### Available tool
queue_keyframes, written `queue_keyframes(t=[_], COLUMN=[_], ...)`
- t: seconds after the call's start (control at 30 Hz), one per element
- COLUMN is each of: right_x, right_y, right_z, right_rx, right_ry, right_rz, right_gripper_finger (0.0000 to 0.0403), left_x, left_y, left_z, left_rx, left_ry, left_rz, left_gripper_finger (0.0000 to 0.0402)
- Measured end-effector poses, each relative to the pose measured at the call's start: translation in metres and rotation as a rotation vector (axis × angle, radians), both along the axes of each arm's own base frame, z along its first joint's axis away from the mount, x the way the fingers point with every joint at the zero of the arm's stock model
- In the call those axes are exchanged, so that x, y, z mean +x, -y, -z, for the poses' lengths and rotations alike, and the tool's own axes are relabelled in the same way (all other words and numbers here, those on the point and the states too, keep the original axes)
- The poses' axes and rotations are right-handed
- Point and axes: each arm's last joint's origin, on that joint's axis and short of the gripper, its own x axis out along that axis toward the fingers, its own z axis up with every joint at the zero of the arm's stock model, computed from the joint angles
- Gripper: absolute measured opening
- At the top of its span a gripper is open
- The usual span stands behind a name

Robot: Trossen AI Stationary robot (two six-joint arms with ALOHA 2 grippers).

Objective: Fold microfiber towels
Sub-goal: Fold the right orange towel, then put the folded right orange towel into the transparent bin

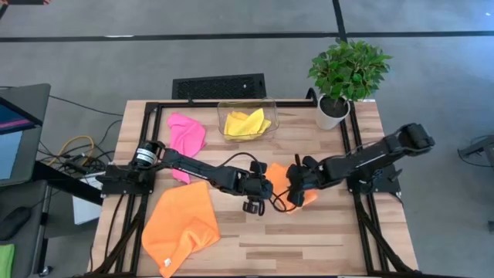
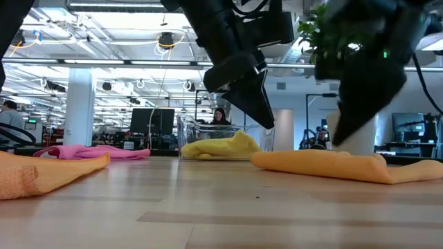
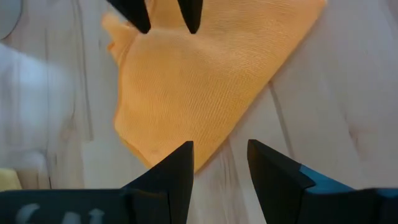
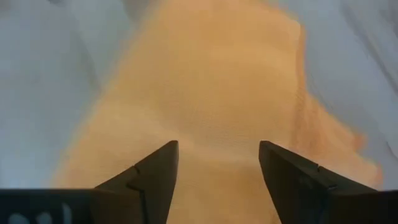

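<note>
A small orange towel (image 1: 276, 174) lies bunched at the table's middle; it also shows in the low view (image 2: 325, 164). My left gripper (image 1: 262, 193) is open just left of it, above the table (image 2: 266, 119), with the towel's corner (image 3: 199, 152) by its fingertips. My right gripper (image 1: 296, 188) is open over the towel's right part (image 4: 211, 106), just above it (image 2: 340, 135). A larger orange towel (image 1: 181, 224) lies spread at the near left. A pink towel (image 1: 187, 135) lies crumpled at the far left. A yellow towel (image 1: 247, 123) sits in the clear bin (image 1: 272, 108).
A potted plant (image 1: 347, 77) stands at the far right corner. Black frame rails (image 1: 347, 139) run along the table's sides. Bare wood (image 1: 309, 239) lies at the near right. The two grippers stand close together, tips facing each other (image 3: 140, 15).
</note>
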Motion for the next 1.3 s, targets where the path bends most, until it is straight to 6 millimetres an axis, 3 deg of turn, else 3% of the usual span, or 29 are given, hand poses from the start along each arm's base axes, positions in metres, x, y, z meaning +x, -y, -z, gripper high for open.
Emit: queue_keyframes(t=[0.2, 0.4, 0.67, 1.3], right_x=[-0.010, -0.026, -0.033, -0.032], right_y=[-0.015, -0.030, -0.038, -0.038], right_z=[-0.038, -0.059, -0.067, -0.068], right_rx=[0.031, 0.018, 0.022, 0.045], right_ry=[0.141, 0.265, 0.311, 0.328], right_rz=[-0.075, -0.118, -0.151, -0.131], right_gripper_finger=[0.0249, 0.0249, 0.0249, 0.0249], left_x=[0.000, -0.004, -0.007, 0.012], left_y=[0.000, 0.000, -0.001, -0.010], left_z=[0.003, 0.023, 0.043, 0.084], left_rx=[0.019, 0.033, 0.117, 0.265], left_ry=[-0.016, 0.027, 0.119, 0.148], left_rz=[0.069, 0.164, 0.274, 0.313], left_gripper_finger=[0.0144, 0.0144, 0.0144, 0.0144])
